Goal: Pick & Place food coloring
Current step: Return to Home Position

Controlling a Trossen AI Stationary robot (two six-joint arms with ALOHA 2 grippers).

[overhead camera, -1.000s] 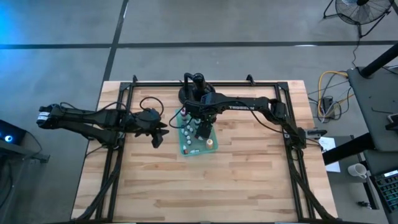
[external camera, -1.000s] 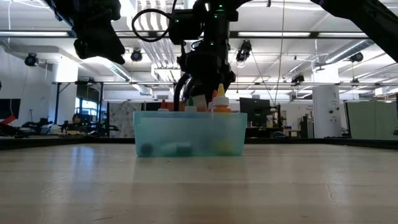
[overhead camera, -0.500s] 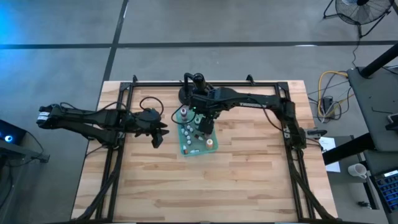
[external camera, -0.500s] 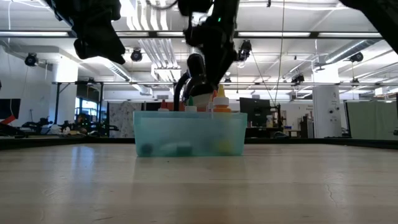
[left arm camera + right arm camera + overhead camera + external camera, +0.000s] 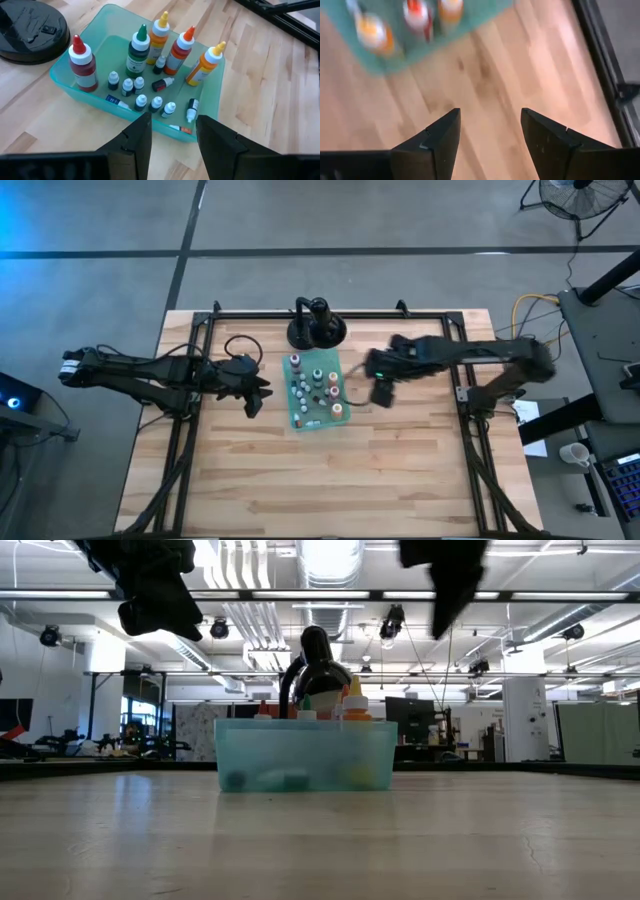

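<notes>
The food coloring bottles [image 5: 150, 65] stand and lie inside a translucent teal tray [image 5: 64, 80] at the table's middle [image 5: 300, 421]. Taller ones have red, green, orange and yellow tips, and several tiny white-capped ones sit between them. My left gripper [image 5: 172, 137] hovers open just left of the tray [image 5: 256, 396], with nothing between its fingers. My right gripper [image 5: 490, 130] is open and empty, raised over bare wood to the right of the tray [image 5: 382, 392].
A black round-based stand [image 5: 316, 328] sits just beyond the tray's far end. A black metal frame [image 5: 460, 380] runs around the table top. Bare wood lies toward the table's near edge and on both sides of the tray. In the low view the tray wall [image 5: 305, 755] hides the small bottles.
My right gripper has risen out of the tray and swung toward the table's right edge, empty. The bottles and tray stay where they were.
</notes>
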